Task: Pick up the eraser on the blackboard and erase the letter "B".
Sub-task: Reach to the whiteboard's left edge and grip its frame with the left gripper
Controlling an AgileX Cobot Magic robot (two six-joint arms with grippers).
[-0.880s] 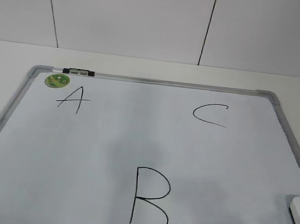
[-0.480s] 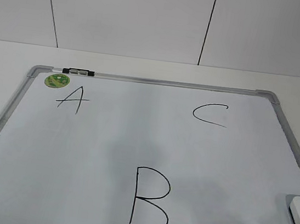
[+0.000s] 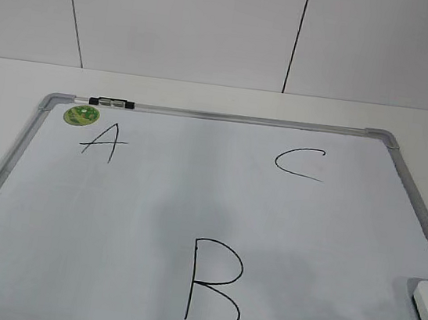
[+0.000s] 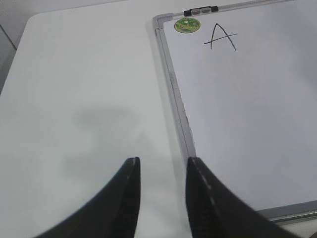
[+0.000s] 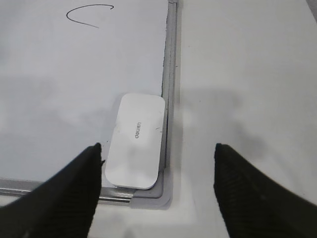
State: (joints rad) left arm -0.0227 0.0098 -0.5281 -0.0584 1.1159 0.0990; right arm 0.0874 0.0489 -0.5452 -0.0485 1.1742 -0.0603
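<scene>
The job has hardly begun. The big black marker letter "B" (image 3: 216, 285) is whole on the large white blackboard with the grey metal frame (image 3: 227, 117), every line of it sharp and dark. In the outside view it sits at about 6 o'clock on the board, with the smaller black letter "A" (image 3: 103, 144) up at 10 o'clock and the black letter "C" (image 3: 300, 163) up at 1 o'clock. A round green sticker (image 3: 81, 115) and a little black and silver clip (image 3: 112, 102) sit by the top edge near the "A".

The white smooth plastic eraser with rounded corners (image 5: 135, 141) lies flat on the board, in its near right corner, right up against the frame. Nothing is touching it. Only a bit of it shows at 4 o'clock in the outside view.

The right gripper (image 5: 157, 151) hangs above the eraser with its jaws wide apart and nothing in them. The left gripper (image 4: 162, 166) hangs over the white table (image 4: 84, 99) beside the board, jaws a little apart, also with nothing in them.

Still to do, I think: grab the eraser, carry it to the "B", and rub the letter away
</scene>
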